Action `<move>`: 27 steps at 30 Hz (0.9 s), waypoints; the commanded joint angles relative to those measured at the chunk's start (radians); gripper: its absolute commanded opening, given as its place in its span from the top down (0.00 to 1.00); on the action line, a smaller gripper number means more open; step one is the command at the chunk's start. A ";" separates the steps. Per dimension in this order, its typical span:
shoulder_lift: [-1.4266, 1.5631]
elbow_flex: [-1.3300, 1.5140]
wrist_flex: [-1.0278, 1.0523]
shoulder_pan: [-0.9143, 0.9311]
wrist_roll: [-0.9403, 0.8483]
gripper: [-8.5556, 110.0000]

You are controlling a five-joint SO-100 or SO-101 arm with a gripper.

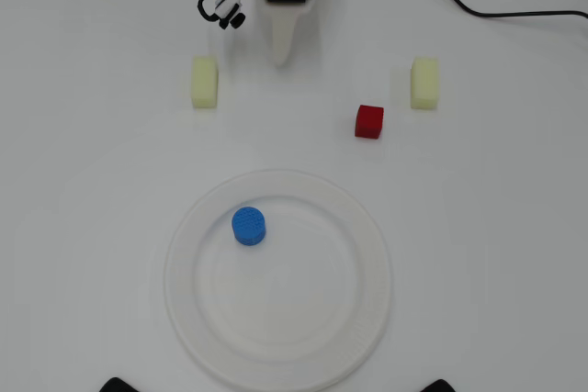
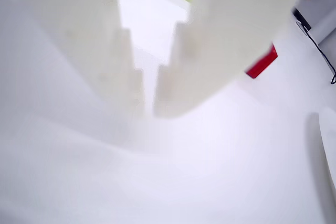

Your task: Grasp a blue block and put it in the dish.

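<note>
At the top of the overhead view, the gripper [image 1: 282, 60] hangs empty over the table [image 1: 92, 227], its jaws nearly together with a thin gap. The blue block [image 1: 248, 226] lies inside the dish [image 1: 367, 227], upper left of centre.

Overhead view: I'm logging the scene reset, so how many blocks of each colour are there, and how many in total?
Blue: 1, the blue block, lying in the dish
Red: 1, the red cube
Pale yellow: 2, left yellow block and right yellow block
Total: 4 blocks
</note>
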 commanded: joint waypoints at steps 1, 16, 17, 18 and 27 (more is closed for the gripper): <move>0.189 0.092 0.041 -0.006 -0.008 0.93; 0.189 0.095 0.043 -0.003 0.011 0.93; 0.189 0.095 0.043 -0.003 0.009 0.93; 0.189 0.095 0.040 -0.003 0.006 0.93; 0.189 0.097 0.038 -0.003 0.000 0.93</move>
